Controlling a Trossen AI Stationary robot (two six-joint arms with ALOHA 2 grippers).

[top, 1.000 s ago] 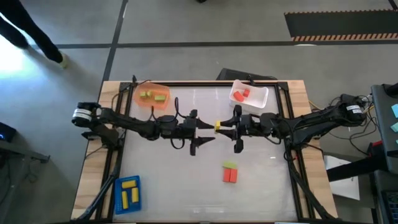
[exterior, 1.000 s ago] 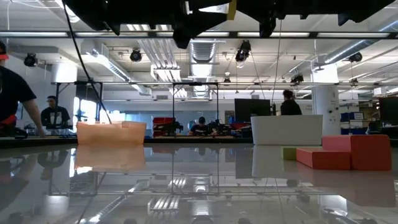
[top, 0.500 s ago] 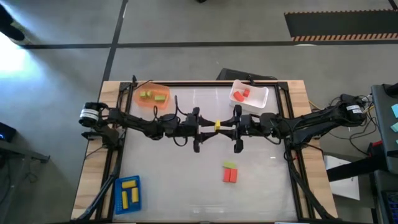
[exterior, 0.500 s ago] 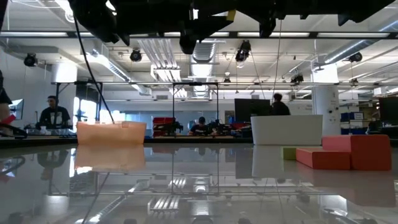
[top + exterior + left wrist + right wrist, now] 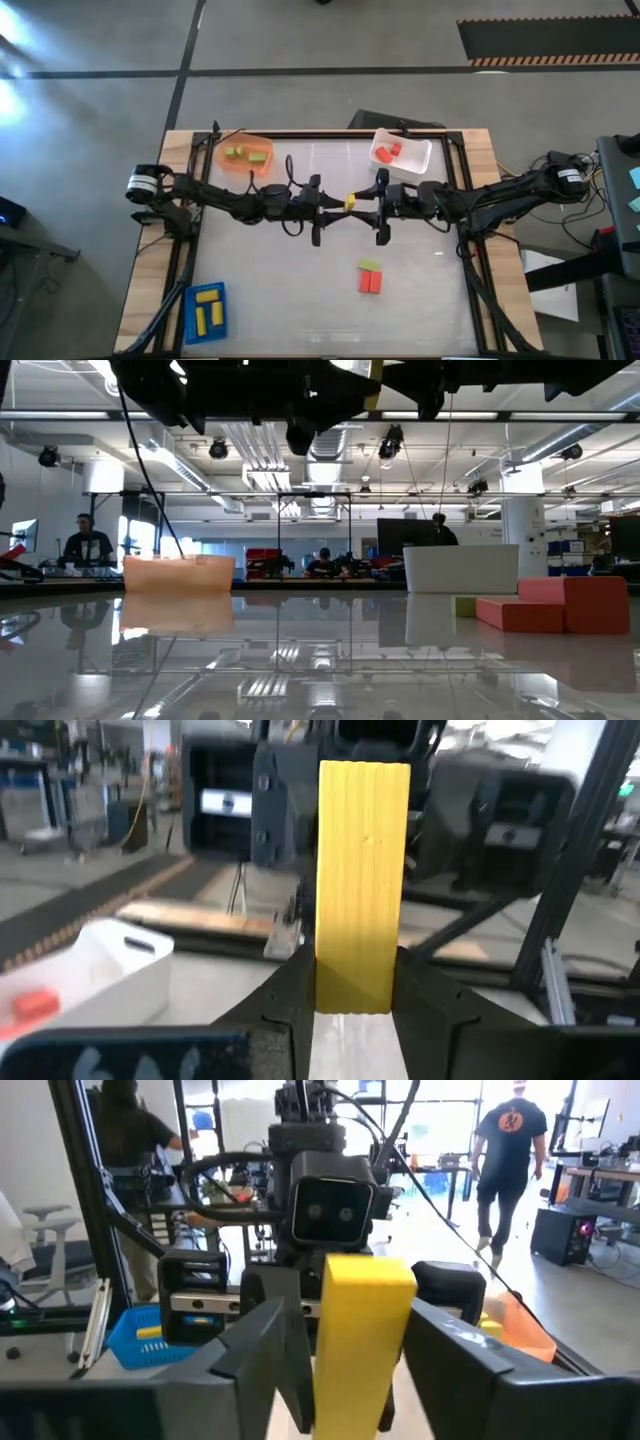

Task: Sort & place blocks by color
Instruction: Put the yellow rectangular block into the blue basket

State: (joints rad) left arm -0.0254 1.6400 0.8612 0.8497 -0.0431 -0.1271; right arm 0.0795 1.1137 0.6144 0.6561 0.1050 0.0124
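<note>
Meeting mid-table in high view: left gripper (image 5: 338, 205) and right gripper (image 5: 360, 203), yellow block (image 5: 350, 202) between them, raised off table (image 5: 300, 290).
Low view: block (image 5: 372, 371) high overhead among dark arms.
Left wrist view: fingers (image 5: 290, 995) pinch block's lower end (image 5: 362, 885).
Right wrist view: fingers (image 5: 268, 1348) flank block (image 5: 358, 1342), slight gap visible; grip cannot be told.

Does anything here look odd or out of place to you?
One thing: a yellow block hangs in mid-air above the table's middle, between the left gripper and the right gripper, both at it at once. A green block lies against two red blocks, unsorted.
</note>
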